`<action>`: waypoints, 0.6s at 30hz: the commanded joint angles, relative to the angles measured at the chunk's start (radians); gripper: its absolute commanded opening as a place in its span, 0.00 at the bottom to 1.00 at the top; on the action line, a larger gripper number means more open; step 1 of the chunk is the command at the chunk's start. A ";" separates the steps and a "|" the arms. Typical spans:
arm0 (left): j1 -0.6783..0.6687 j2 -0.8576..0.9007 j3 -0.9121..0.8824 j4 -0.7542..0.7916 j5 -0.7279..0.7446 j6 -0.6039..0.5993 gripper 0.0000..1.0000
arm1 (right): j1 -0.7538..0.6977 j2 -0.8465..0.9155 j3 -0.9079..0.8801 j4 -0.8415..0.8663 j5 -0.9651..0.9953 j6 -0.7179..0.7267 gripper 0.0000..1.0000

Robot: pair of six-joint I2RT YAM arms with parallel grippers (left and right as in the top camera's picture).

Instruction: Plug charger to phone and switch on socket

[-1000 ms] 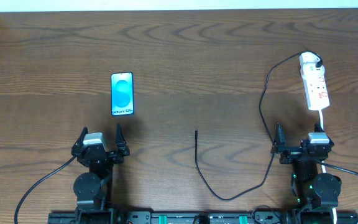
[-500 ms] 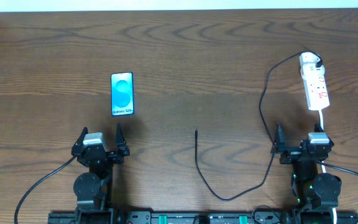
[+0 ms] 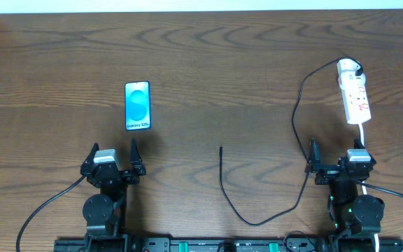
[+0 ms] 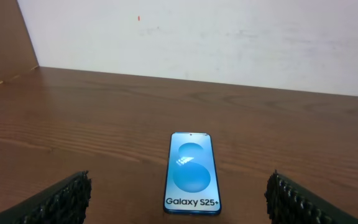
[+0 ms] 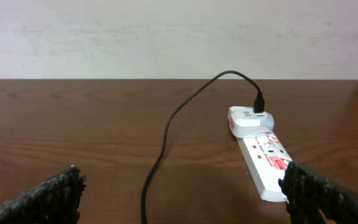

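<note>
The phone (image 3: pixel 137 106) lies flat on the table left of centre, blue screen up; it also shows in the left wrist view (image 4: pixel 192 173), just ahead of my open, empty left gripper (image 3: pixel 113 152). The socket (image 3: pixel 354 92) lies at the far right, a white adapter plugged into its far end. The charger cable (image 3: pixel 296 112) runs from that adapter down and left, its free plug tip (image 3: pixel 220 148) lying mid-table. My right gripper (image 3: pixel 334 153) is open and empty just in front of the socket (image 5: pixel 261 153), the cable (image 5: pixel 166 134) on the table below.
The wooden table (image 3: pixel 208 49) ends at a white wall at the back. A brown board (image 4: pixel 2 43) stands at the far left. The socket's white cord (image 3: pixel 362 134) runs to the front past the right arm. Black robot cables trail at the front edge.
</note>
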 commanded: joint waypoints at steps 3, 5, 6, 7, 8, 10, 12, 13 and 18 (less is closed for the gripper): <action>0.002 -0.002 0.082 -0.041 -0.028 0.003 0.90 | -0.005 -0.005 -0.002 -0.005 0.001 -0.015 0.99; 0.002 0.021 0.161 -0.074 -0.027 0.003 0.90 | -0.005 -0.005 -0.002 -0.005 0.001 -0.015 0.99; 0.002 0.035 0.189 -0.082 -0.027 0.003 0.90 | -0.005 -0.005 -0.002 -0.005 0.001 -0.015 0.99; 0.002 0.060 0.230 -0.093 -0.027 0.003 0.89 | -0.005 -0.005 -0.002 -0.005 0.001 -0.015 0.99; 0.002 0.080 0.259 -0.096 -0.027 0.003 0.90 | -0.005 -0.005 -0.002 -0.005 0.001 -0.015 0.99; 0.002 0.141 0.333 -0.096 -0.027 0.003 0.90 | -0.005 -0.005 -0.002 -0.005 0.001 -0.015 0.99; 0.002 0.219 0.417 -0.098 -0.027 0.003 0.90 | -0.005 -0.005 -0.002 -0.005 0.001 -0.015 0.99; 0.002 0.253 0.450 -0.100 -0.027 0.003 0.90 | -0.005 -0.005 -0.002 -0.005 0.001 -0.015 0.99; 0.002 0.489 0.649 -0.163 -0.027 0.030 0.90 | -0.005 -0.005 -0.002 -0.005 0.001 -0.015 0.99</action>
